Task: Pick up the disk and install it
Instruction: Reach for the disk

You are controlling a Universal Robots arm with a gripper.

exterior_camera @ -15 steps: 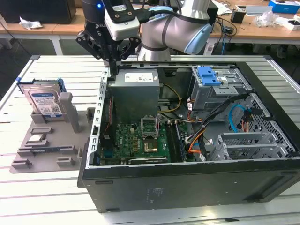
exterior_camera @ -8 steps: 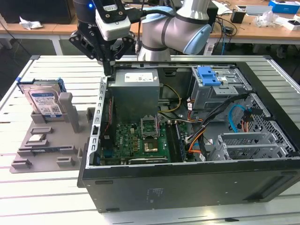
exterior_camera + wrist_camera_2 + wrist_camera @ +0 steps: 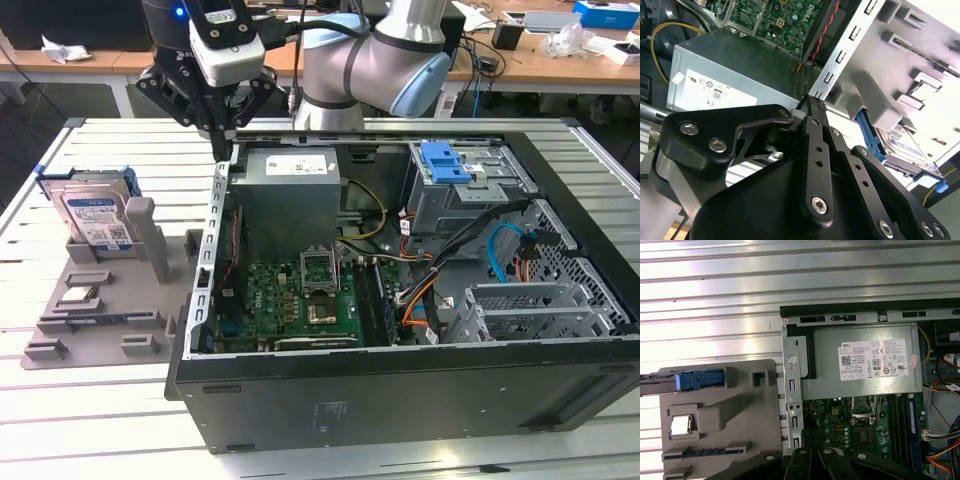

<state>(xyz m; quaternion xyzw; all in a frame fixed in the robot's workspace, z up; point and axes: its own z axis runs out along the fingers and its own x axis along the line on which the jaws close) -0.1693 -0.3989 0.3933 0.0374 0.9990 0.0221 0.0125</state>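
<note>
Plainly the pickup step is not yet begun: the fingers [image 3: 814, 135] are pressed together, pinching nothing and touching nothing. The gripper [image 3: 228, 148] hovers above the side wall of the computer case [image 3: 400, 390], just beside the power supply [image 3: 290, 195]. In the exterior view the disk [image 3: 95, 215] sits at about eight o'clock from the gripper, well apart. It stands upright in a grey holder [image 3: 150, 300] on the desk [image 3: 60, 430], label facing outward and blue carrier around it. As I judge it, a grasp calls for the fingers to spread wider than the disk's thickness, travel toward eight o'clock, and descend squarely over its top edge. A tilted approach could jam it in its slot.
</note>
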